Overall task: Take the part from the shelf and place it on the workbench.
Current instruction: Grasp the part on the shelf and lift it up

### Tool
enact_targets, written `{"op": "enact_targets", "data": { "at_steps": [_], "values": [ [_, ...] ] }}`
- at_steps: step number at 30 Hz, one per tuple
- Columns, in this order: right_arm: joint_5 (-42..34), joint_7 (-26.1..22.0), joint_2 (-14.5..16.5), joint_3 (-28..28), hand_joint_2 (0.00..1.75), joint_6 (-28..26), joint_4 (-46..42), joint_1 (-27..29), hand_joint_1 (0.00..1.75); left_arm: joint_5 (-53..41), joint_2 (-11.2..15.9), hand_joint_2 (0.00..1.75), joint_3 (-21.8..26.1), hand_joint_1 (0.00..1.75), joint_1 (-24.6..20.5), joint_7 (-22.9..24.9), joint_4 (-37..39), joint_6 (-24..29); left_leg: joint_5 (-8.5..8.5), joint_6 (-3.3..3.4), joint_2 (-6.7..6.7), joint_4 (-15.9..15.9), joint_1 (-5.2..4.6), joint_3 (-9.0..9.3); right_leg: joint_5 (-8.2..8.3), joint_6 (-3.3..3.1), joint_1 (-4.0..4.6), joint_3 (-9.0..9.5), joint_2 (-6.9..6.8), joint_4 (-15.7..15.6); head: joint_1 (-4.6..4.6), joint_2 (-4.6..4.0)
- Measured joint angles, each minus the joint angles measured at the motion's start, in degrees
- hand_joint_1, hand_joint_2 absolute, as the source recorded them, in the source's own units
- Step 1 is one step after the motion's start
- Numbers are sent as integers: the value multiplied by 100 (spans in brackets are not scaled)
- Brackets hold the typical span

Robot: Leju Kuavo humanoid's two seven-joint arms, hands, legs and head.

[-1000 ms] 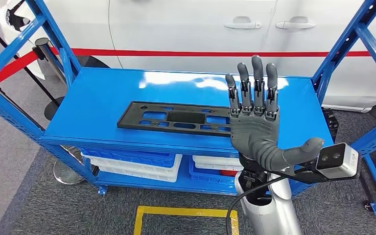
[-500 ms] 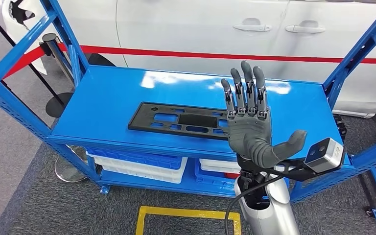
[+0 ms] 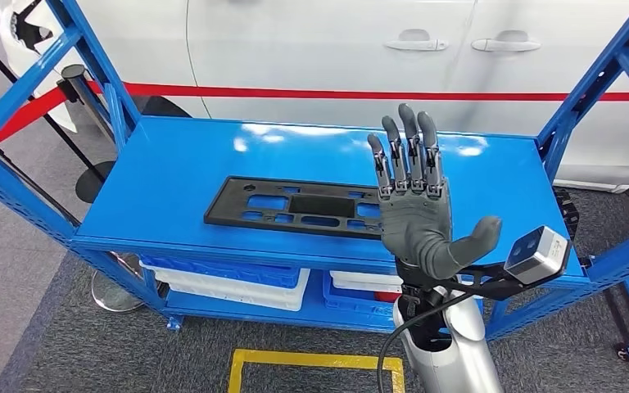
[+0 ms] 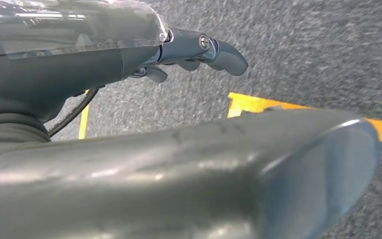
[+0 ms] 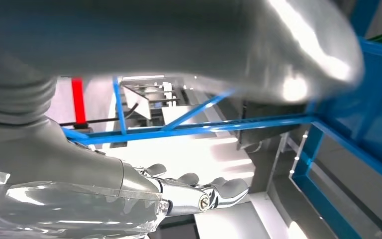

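I see my right hand (image 3: 416,209) raised flat, fingers straight and thumb spread, holding nothing, above the flat black plastic part (image 3: 295,205) on the blue metal shelf (image 3: 180,164).

Bright, even overhead light is seen, glare on the shelf top (image 3: 172,164) beyond the right hand (image 3: 416,214), whose thumb is blurred close up in the wrist views.

Over the last second the grey many-fingered right hand (image 3: 416,214) has sunk lower before the glossy blue metal shelf (image 3: 172,155), its spread fingers (image 3: 407,147) staying open, thumb out; the whole scene has swayed slightly, so the camera moved, not the things
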Motion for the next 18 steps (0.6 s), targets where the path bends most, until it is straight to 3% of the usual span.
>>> {"op": "enact_targets", "data": {
  "at_steps": [2, 6, 7, 10, 11, 12, 13, 15, 16, 18],
  "values": [
    [81, 53, -22, 50, 175, -40, 34, -17, 0, -1, -1, 0, -1, 0, -9, -6, 2, -1, 87, 46, -8, -381, -14, 171, -25, 66, 17, -4, 5, 26, 2, 0],
    [324, 94, -164, 251, 175, -114, 255, -87, 0, 1, -2, 0, 1, 0, 3, -9, 4, -7, 114, 213, -16, -438, -20, 186, -96, 178, 8, -32, 1, 97, 9, 0],
    [386, 92, -204, 306, 175, -120, 324, -116, 0, 1, -2, 0, 2, 0, 3, -11, 4, -9, 127, 252, -14, -457, -17, 192, -225, 195, 2, -120, -1, 296, 10, 0],
    [651, 119, -314, 461, 175, -214, 539, -211, 0, -6, -1, 0, 2, 0, -2, -13, 4, -23, 128, 309, -8, -464, -46, 193, -722, 215, 6, -655, -7, 1394, 14, -1],
    [773, 135, -352, 510, 175, -279, 610, -226, 0, -8, -1, 0, 2, 0, -1, -13, 4, -26, 123, 317, -10, -462, -60, 196, -753, 209, 8, -775, -8, 1615, 14, 0],
    [893, 148, -388, 560, 175, -347, 671, -237, 0, -12, -1, 0, 2, 0, 0, -11, 4, -28, 119, 325, -14, -461, -75, 203, -673, 191, 14, -791, -7, 1618, 14, 0],
    [1004, 156, -418, 608, 175, -405, 720, -254, 0, -16, -2, 0, 2, 0, 1, -9, 4, -28, 114, 328, -20, -460, -89, 215, -494, 160, 26, -696, -7, 1391, 15, -1],
    [1191, 168, -454, 697, 175, -510, 790, -318, 0, -21, -12, 0, 2, 0, -1, -5, 5, -29, 99, 322, -27, -457, -123, 240, -102, 58, 73, -323, -8, 600, 11, -1],
    [1310, 184, -465, 746, 175, -569, 826, -359, 0, -21, -19, 0, 2, 0, -4, -5, 6, -29, 92, 311, -27, -454, -136, 241, 11, 19, 95, -176, -12, 282, 10, -1],
    [1650, 250, -485, 880, 175, -690, 961, -453, 0, -22, -30, 0, 2, 0, -9, -3, 8, -29, 89, 268, -18, -458, -140, 234, 41, -15, 128, -79, -9, 43, 9, -1]
  ]
}}
